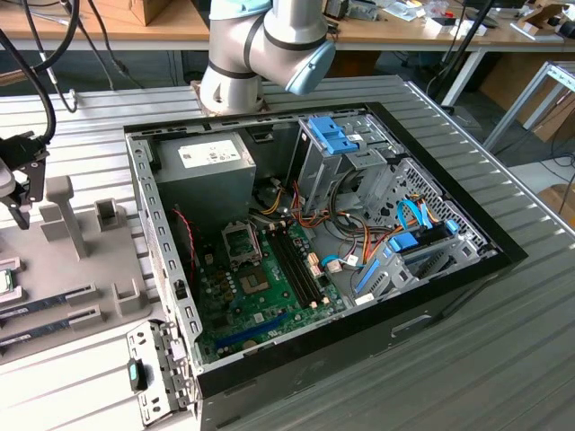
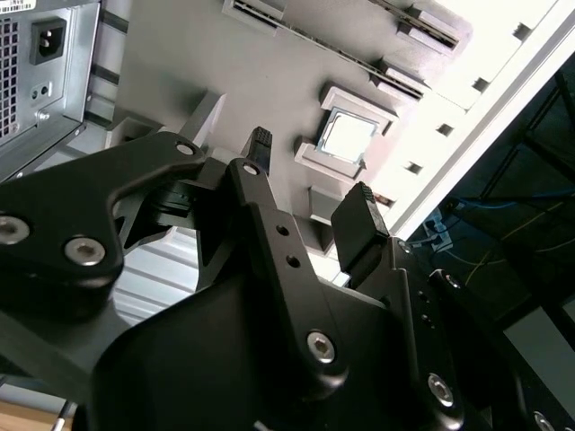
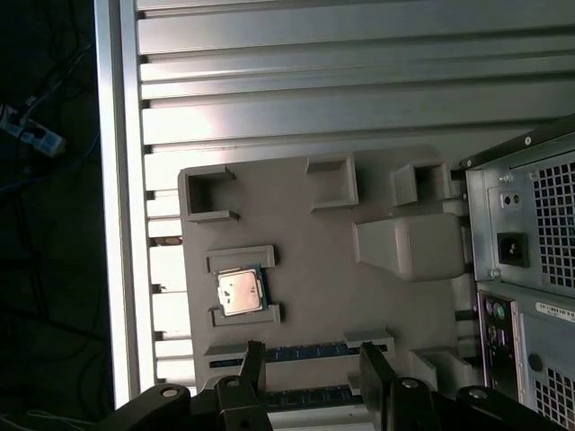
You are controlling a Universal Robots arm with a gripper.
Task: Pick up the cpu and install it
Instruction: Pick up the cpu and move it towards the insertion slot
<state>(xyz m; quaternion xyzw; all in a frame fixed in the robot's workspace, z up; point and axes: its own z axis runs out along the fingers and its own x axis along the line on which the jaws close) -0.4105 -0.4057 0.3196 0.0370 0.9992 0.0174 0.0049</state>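
The black two-fingered gripper [image 1: 18,202] hangs at the far left edge of the exterior view, over a flat grey plate [image 1: 99,260] with little raised holders on it. Its two fingers are spread apart and there is nothing between them. You can see the gap in both wrist views [image 2: 310,166] [image 3: 313,355].

The small flat square cpu [image 2: 349,136], with a silvery-grey metal top and a thin green rim, lies flat in a low grey frame holder [image 3: 243,259] on that plate. In the first wrist view the cpu [image 3: 241,293] is near the fingers but apart from them. In the exterior view the cpu [image 1: 4,281] peeks in at the left edge, lower than the gripper. The gripper is not touching it.

Two long thin memory sticks [image 1: 49,298] lie in slots on the same plate, just beside the cpu.

The big black computer case [image 1: 449,296] lies open in the middle of the exterior view, well apart from the cpu. Inside it is a green motherboard [image 1: 243,296]. The plate and the case both rest on a ribbed silver metal table [image 1: 431,377]. The thick grey and blue robot arm [image 1: 260,45] stands at the top middle of the exterior view, behind the case.
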